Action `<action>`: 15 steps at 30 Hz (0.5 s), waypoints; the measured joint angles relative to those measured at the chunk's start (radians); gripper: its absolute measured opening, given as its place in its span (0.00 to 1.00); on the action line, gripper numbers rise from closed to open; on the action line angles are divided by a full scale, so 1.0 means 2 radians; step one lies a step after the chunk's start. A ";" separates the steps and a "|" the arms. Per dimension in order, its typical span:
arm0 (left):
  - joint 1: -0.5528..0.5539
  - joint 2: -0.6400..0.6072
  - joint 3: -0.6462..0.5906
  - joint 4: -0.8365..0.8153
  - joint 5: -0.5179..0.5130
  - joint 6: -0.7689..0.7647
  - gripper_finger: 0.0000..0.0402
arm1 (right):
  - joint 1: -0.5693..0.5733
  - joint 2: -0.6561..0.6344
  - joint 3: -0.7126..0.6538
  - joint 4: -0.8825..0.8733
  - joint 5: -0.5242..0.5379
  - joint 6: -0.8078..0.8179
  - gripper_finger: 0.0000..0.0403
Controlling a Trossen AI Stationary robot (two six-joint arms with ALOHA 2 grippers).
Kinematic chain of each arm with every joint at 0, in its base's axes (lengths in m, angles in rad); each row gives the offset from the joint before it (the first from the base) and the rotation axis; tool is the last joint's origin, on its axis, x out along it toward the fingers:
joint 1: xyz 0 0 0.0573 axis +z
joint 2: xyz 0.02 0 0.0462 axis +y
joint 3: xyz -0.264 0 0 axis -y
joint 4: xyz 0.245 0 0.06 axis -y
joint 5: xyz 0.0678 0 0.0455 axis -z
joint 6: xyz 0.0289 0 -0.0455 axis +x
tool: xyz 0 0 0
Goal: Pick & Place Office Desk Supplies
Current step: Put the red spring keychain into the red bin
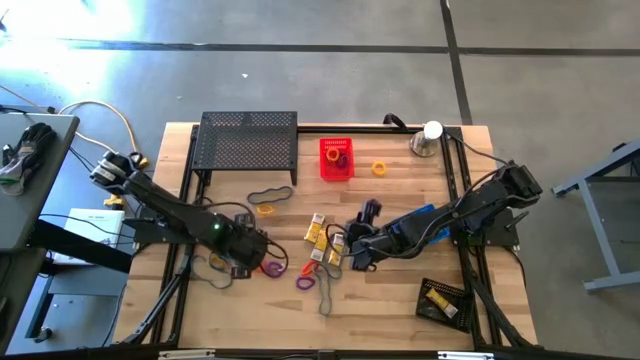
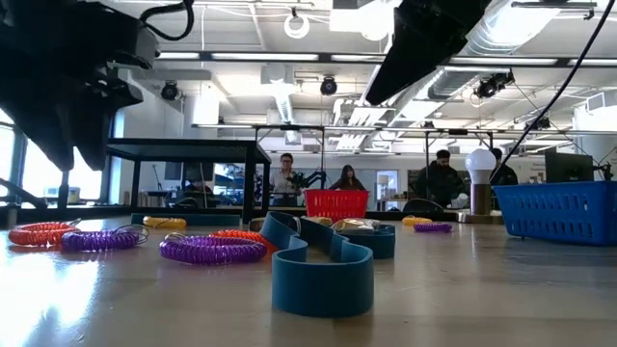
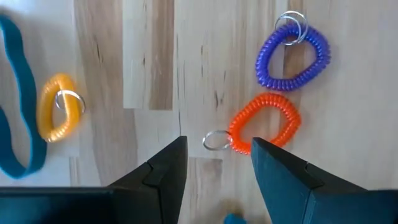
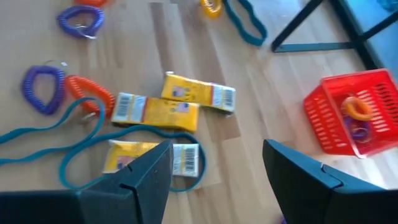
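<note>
Office supplies lie across the wooden table. In the left wrist view my left gripper [image 3: 217,165] hangs open, pointing down over an orange coil loop [image 3: 266,123]; the loop's key ring [image 3: 215,140] shows between the fingers. A purple coil [image 3: 292,53], a yellow coil [image 3: 59,115] and a teal band [image 3: 18,124] lie nearby. My right gripper [image 4: 217,168] is open above three yellow-and-white boxes [image 4: 157,112] and a teal band loop [image 4: 81,149]. In the high view the grippers are at mid-table left [image 1: 255,255] and centre [image 1: 355,250].
A red basket [image 1: 337,158] at the far middle holds coils. A black mesh shelf [image 1: 248,140] stands far left and a silver dome with a white ball [image 1: 428,138] far right. A black tray [image 1: 443,298] holds a yellow box near right. People sit beyond the table.
</note>
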 joint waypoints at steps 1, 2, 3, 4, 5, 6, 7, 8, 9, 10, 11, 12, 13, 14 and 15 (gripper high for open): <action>-0.002 0.006 0.000 0.001 -0.003 0.003 0.42 | 0.000 0.000 0.000 0.001 -0.006 0.000 0.58; -0.003 0.014 0.000 0.001 -0.004 0.008 0.42 | 0.000 0.000 0.000 0.002 -0.011 0.000 0.59; -0.004 0.022 0.000 0.000 -0.004 0.014 0.42 | 0.000 0.000 0.000 0.002 -0.013 0.000 0.59; -0.006 0.031 0.000 0.001 -0.004 0.020 0.42 | 0.000 0.000 0.000 0.002 -0.015 0.000 0.58; -0.007 0.040 0.000 0.003 -0.004 0.024 0.42 | 0.000 0.000 0.000 0.003 -0.017 0.000 0.58; -0.008 0.049 0.000 0.005 -0.004 0.027 0.42 | 0.000 0.000 0.000 0.004 -0.019 0.000 0.58; -0.008 0.058 0.000 0.011 -0.004 0.033 0.42 | 0.000 0.000 0.000 0.004 -0.020 0.000 0.58; -0.008 0.065 0.000 0.018 -0.003 0.037 0.42 | 0.000 0.000 0.000 0.004 -0.020 0.000 0.58; -0.008 0.071 0.000 0.025 -0.002 0.041 0.42 | 0.000 0.000 0.000 0.006 -0.020 0.000 0.59; -0.008 0.075 0.000 0.031 0.002 0.047 0.42 | 0.000 0.000 0.000 0.007 -0.021 0.000 0.59; -0.008 0.077 0.000 0.037 0.007 0.051 0.42 | 0.000 0.000 0.000 0.009 -0.021 -0.001 0.59; -0.008 0.079 0.000 0.041 0.009 0.055 0.42 | 0.000 0.000 0.000 0.010 -0.021 -0.001 0.59; -0.008 0.079 0.000 0.043 0.010 0.060 0.42 | 0.000 0.000 0.000 0.012 -0.021 -0.002 0.59; -0.008 0.080 0.000 0.044 0.011 0.063 0.42 | 0.000 0.000 0.000 0.015 -0.021 -0.003 0.59; -0.008 0.080 0.000 0.043 0.011 0.063 0.42 | 0.000 0.000 0.000 0.018 -0.021 -0.004 0.59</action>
